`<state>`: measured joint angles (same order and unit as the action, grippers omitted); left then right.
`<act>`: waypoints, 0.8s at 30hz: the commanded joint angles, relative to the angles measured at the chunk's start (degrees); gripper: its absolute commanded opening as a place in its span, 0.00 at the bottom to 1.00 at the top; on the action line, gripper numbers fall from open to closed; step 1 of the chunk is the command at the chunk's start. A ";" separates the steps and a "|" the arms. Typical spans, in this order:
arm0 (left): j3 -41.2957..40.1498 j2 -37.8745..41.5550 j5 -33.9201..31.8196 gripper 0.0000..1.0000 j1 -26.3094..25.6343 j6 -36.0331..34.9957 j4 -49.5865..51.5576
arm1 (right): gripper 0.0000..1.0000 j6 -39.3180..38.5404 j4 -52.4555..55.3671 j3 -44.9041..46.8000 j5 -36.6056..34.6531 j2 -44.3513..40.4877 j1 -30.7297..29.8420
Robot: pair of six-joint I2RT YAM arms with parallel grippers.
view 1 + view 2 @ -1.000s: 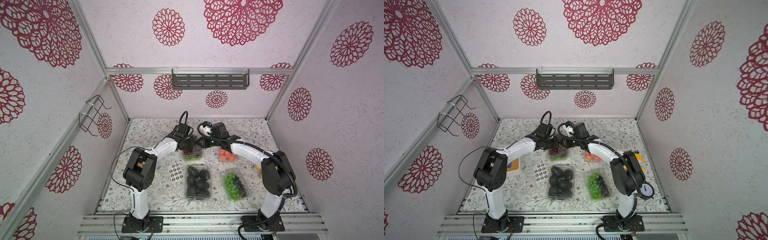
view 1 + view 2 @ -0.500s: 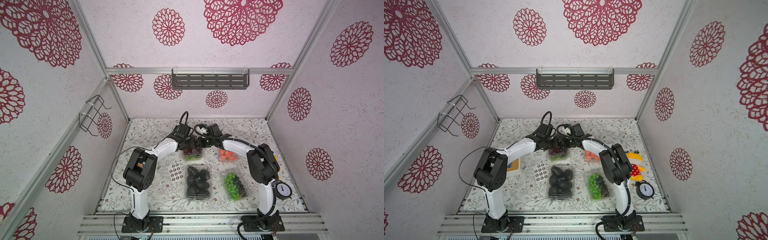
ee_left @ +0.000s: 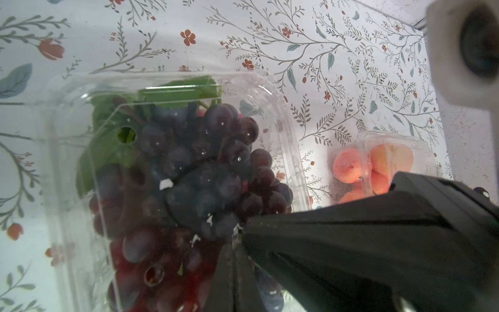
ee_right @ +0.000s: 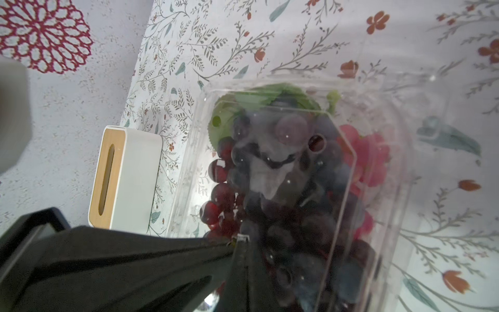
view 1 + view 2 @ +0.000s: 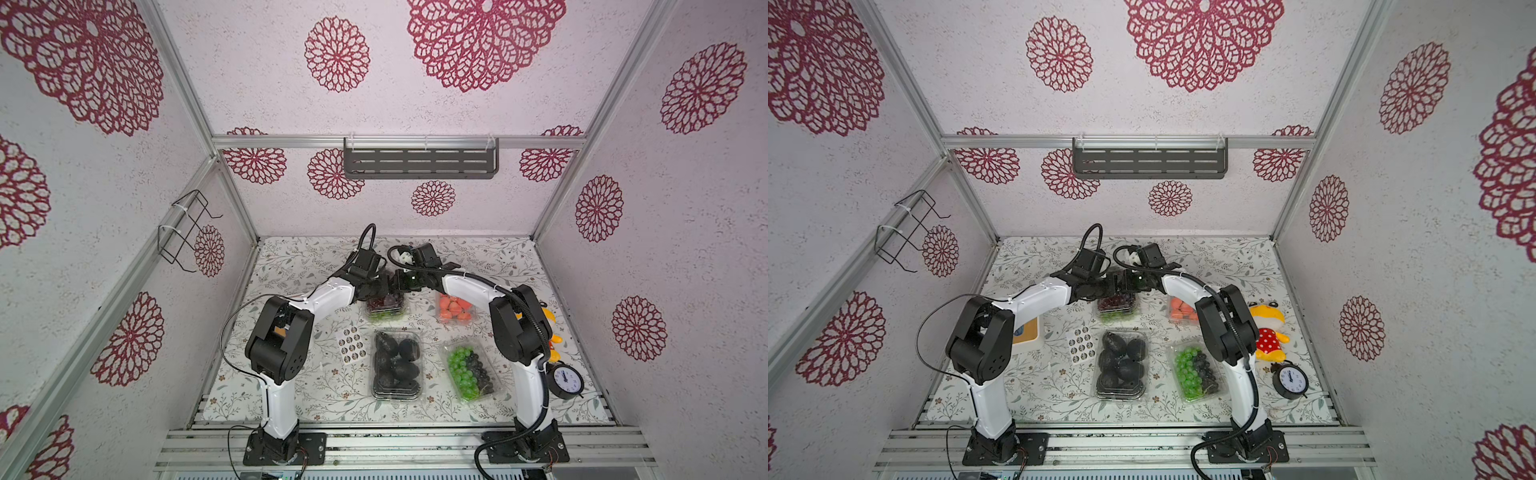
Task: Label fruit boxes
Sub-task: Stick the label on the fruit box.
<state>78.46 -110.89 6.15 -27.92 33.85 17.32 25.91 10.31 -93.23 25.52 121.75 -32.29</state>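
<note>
**Floral-print tabletop** [image 5: 490, 257], seen in both top views, is carrying four clear clamshell boxes in two rows. In the far row, the purple-grape box [image 5: 384, 305] is sitting near the peach box [image 5: 454, 309], the two apart. In the near row, the black-fruit box [image 5: 397, 365] is lying lengthwise beside the green-and-black-grape box [image 5: 471, 370] (this one is slightly turned). A sticker sheet [image 5: 352, 344] is lying flat just beside the black-fruit box, on its left. Further left, a white box with a wooden lid [image 5: 1027, 332] is resting, partly hidden. Along the right side a plush toy [image 5: 1268, 328] is lying, with an alarm clock [image 5: 1290, 380] standing just in front of it.
</note>
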 commanded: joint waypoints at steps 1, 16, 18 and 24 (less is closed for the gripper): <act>-1.99 0.41 1.71 0.02 -0.38 -0.64 4.12 | 0.00 -0.97 3.23 -0.65 -2.52 2.00 -0.41; -2.85 1.83 -0.02 0.19 -0.05 -0.70 4.06 | 0.00 -1.50 1.97 0.61 -1.17 0.46 -0.84; -3.41 1.82 0.17 0.21 -0.08 -0.49 3.33 | 0.00 -1.85 1.91 0.85 -0.87 -0.24 -0.93; -7.35 2.84 5.14 0.35 1.18 1.04 -2.66 | 0.00 -1.12 -0.77 2.46 3.27 -0.73 -0.51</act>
<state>73.97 -107.68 8.19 -27.42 34.06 14.85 25.04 7.99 -92.20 25.78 121.78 -32.60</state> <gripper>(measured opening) 0.340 0.046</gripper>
